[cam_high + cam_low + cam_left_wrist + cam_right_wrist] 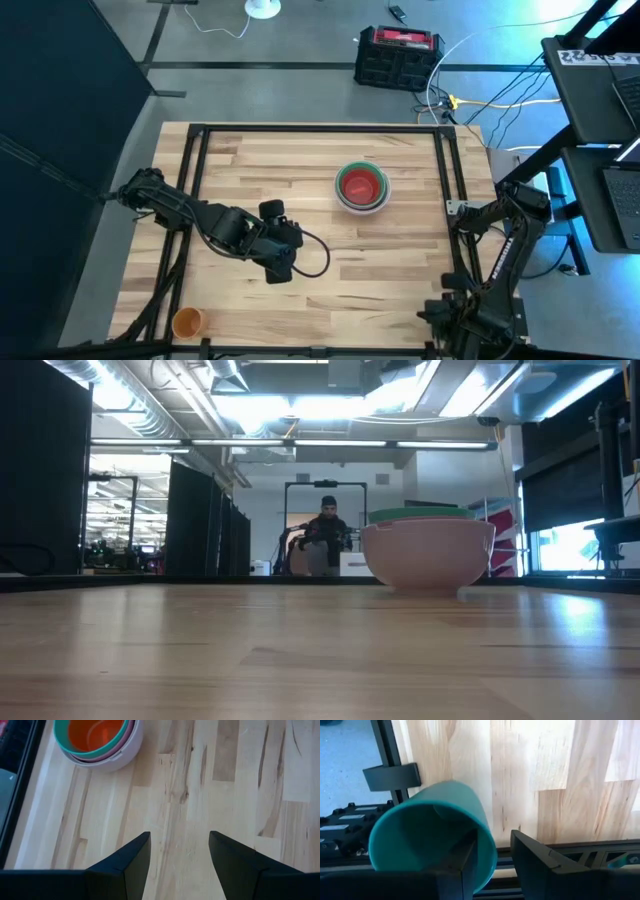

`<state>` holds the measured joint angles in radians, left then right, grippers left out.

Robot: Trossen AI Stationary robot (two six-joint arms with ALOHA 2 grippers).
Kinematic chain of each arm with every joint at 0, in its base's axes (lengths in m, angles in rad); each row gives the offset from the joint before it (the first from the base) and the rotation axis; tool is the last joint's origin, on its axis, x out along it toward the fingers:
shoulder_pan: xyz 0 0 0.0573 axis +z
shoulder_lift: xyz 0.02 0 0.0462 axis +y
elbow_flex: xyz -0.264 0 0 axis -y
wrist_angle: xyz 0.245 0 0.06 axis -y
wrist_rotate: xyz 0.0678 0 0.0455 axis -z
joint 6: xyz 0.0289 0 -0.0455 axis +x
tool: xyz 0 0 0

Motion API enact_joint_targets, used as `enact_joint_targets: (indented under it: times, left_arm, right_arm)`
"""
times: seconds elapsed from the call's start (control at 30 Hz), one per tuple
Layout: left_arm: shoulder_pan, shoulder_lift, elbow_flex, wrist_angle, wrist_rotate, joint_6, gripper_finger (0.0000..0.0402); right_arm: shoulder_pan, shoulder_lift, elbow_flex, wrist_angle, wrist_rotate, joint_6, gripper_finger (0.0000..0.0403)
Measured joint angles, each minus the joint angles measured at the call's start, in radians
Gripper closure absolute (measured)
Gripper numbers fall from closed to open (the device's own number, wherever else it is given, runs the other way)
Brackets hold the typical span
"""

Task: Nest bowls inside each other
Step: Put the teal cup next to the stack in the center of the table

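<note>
Wooden bench (300,160), pale butcher-block planks in a dark frame. One stack of bowls (362,187) stands on it, toward the far side and right of centre. Rims countable from above and from the left wrist view: red innermost, then green, pink, and a pale outer bowl; four told apart for certain, a fifth cannot be made out. In the low view the stack shows as one pinkish-white bowl upright on the planks with a green rim just above its edge.

One small orange cup (188,321) sits alone at the near left corner, well apart from the stack.

One teal cup (432,837) in the right wrist view, tilted with its mouth toward the camera.

Left arm reaches in from the left edge, raised over the middle of the bench; left gripper (282,268) is near-left of the stack and apart from it. Its fingers (127,865) stand wide over bare wood, nothing between them.

Right arm is folded at the near right corner, off the planks beside the frame rail. Right gripper (492,862) has its fingers astride the teal cup's wall, one finger inside the mouth, one outside.

One person sits in the room beyond, far off.
</note>
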<state>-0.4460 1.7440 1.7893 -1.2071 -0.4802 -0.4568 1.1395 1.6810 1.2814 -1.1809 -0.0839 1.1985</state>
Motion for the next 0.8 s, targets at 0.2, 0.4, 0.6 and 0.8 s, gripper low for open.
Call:
enact_joint_targets:
  times: [0.2, 0.4, 0.6, 0.8]
  left_arm:
    - [-0.013, 0.0, 0.0, 0.0, -0.001, -0.005, 0.0217]
    - [-0.024, 0.0, 0.0, 0.0, -0.001, -0.019, 0.0217]
    - [-0.027, 0.0, 0.0, 0.0, -0.001, -0.024, 0.0217]
    - [-0.027, 0.0, 0.0, -0.001, -0.001, -0.025, 0.0217]
  right_arm:
    - [-0.004, 0.0, -0.001, 0.002, 0.012, 0.002, 0.0301]
    - [-0.011, 0.0, -0.001, 0.002, 0.011, 0.006, 0.0301]
    - [-0.01, 0.0, -0.001, 0.01, -0.009, 0.018, 0.0301]
    - [-0.009, 0.0, -0.001, 0.021, -0.023, 0.03, 0.0301]
